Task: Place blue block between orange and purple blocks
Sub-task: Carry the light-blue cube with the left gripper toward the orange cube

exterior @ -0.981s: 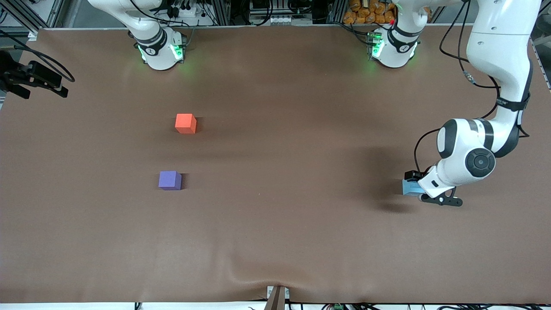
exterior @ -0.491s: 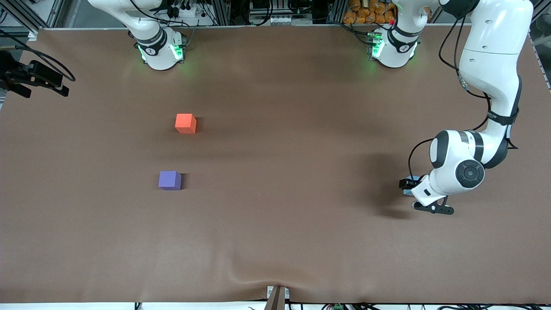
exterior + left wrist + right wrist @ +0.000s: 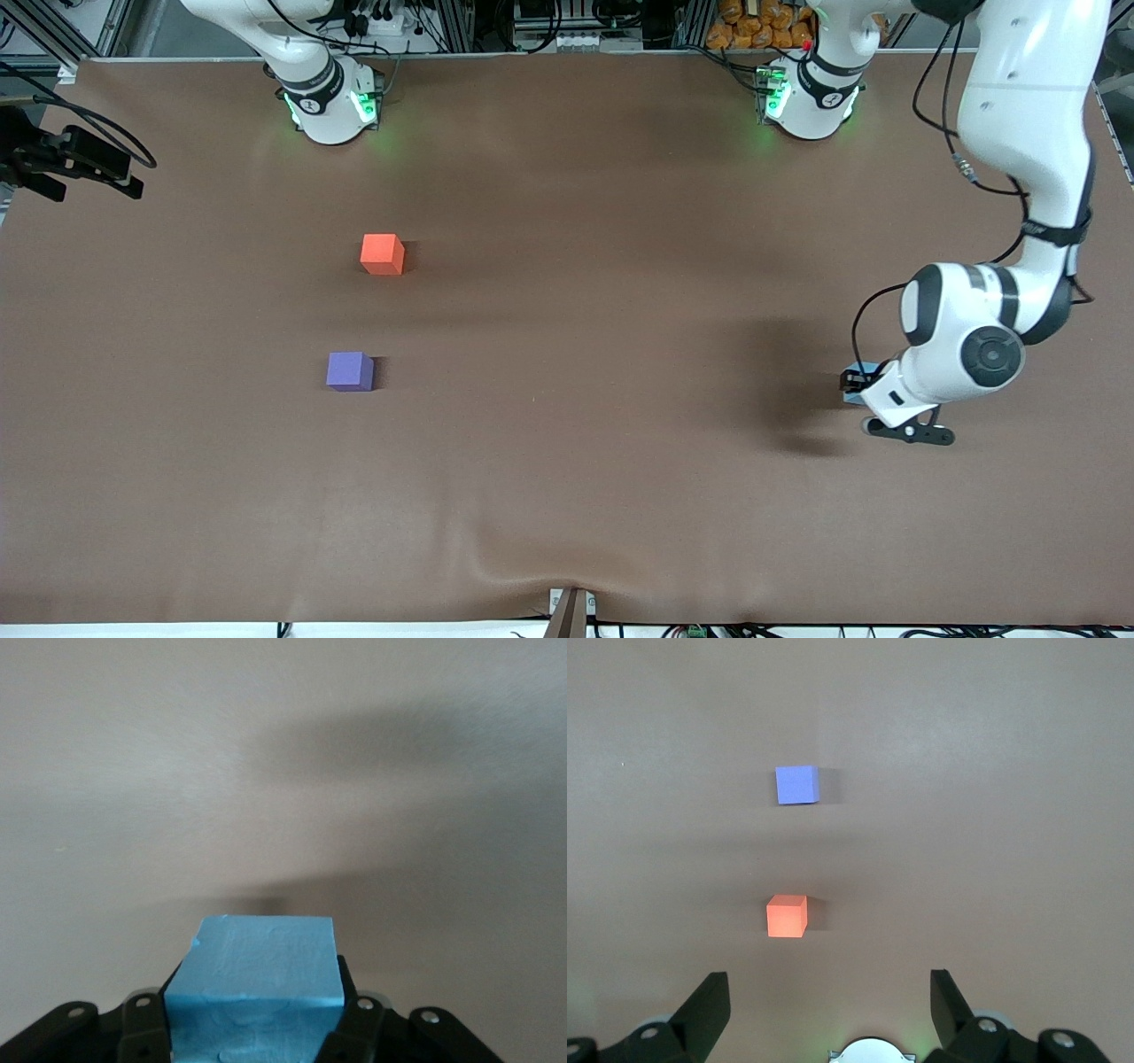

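The blue block is near the left arm's end of the table, mostly hidden under the left arm's hand. My left gripper is shut on it; in the left wrist view the block fills the gap between the black fingers, low over the brown cloth. The orange block and the purple block rest apart toward the right arm's end, the purple one nearer the front camera. My right gripper is open and empty, high above the table, looking down on the orange block and the purple block.
A brown cloth covers the table, with a wrinkle at its front edge. My black right gripper juts in at the right arm's end. The arm bases stand along the back edge.
The left arm's hand has shifted slightly around the blue block, which now shows less under it. The orange and purple blocks have not moved.
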Tool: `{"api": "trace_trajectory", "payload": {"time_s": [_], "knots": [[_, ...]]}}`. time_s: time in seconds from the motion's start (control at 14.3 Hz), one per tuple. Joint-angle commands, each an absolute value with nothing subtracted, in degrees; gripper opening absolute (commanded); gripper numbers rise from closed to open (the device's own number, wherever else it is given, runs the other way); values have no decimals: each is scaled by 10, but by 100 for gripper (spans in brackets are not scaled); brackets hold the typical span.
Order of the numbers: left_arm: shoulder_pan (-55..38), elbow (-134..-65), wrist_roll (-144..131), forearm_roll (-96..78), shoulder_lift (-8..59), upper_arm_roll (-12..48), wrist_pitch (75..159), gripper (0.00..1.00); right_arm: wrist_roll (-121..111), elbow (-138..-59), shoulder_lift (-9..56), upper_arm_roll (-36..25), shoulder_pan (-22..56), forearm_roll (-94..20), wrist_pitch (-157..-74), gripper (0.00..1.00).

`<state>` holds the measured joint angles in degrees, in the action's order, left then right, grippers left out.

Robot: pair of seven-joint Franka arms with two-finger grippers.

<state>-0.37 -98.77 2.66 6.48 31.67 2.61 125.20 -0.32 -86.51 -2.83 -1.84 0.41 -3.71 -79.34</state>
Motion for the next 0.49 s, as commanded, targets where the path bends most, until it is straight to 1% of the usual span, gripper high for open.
{"api": "trace_trajectory", "payload": {"time_s": [0.0, 0.14, 0.21, 0.42], "knots": [[-9, -1000, 16, 69, 242, 28, 1191, 0, -3, -869, -33, -21, 5, -40, -788, 100], [-15, -999, -2, 69, 204, 38, 1145, 0, -2, -869, -33, -22, 4, -44, -782, 100], [-15, -999, -19, 67, 189, 52, 1126, 0, -2, -869, -33, -22, 4, -45, -782, 100], [-15, -995, -126, 63, 168, 127, 1098, 0, -2, -869, -33, -22, 4, -45, -781, 100]]}}
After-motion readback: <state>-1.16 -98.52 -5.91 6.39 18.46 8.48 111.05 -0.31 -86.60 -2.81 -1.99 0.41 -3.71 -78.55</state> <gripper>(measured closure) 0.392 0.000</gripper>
